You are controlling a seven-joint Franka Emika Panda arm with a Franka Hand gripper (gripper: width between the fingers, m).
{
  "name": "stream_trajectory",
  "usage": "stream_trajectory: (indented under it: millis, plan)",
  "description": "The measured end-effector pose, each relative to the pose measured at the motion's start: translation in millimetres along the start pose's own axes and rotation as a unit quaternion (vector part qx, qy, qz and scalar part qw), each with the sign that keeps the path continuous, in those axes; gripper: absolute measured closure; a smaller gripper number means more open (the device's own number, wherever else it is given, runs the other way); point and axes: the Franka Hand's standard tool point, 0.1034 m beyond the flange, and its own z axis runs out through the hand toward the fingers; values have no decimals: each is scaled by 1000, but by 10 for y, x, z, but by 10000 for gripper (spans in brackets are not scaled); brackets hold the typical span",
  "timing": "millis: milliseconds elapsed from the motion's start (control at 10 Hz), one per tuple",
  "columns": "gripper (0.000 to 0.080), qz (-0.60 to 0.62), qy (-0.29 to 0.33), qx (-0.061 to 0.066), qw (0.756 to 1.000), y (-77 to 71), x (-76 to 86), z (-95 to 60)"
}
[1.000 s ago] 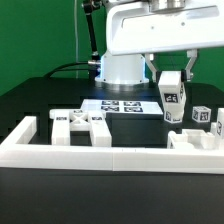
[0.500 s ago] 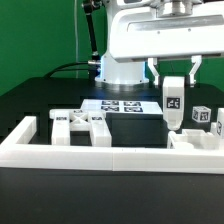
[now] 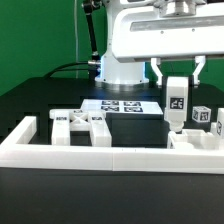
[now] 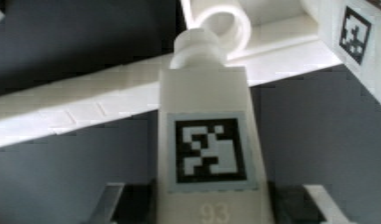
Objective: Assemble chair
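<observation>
A green wall (image 3: 40,35) stands far left behind a black table (image 3: 25,100), evenly lit; a cable (image 3: 70,68) crosses it.

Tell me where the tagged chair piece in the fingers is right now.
On the exterior view's right, the chair piece is held upright in the fingers, behind the white border frame, between the marker board and a smaller tagged block.
</observation>
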Motion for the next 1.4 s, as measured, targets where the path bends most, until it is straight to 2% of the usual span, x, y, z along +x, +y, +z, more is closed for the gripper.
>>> stream_trajectory:
  millis: [100,300,400,800,1200,1400]
  plan:
    - [509,-12,-1,0,1000,-21,-18,13]
    - [509,-26,81,-1,996,-92,42,8]
    - [509,-29,107,-5,994,-65,18,31]
    - [509,-29,92,-6,995,-53,-36,79]
    - [509,-35,83,-4,996,-188,-172,146]
    - [509,-38,81,-7,996,-159,-188,189]
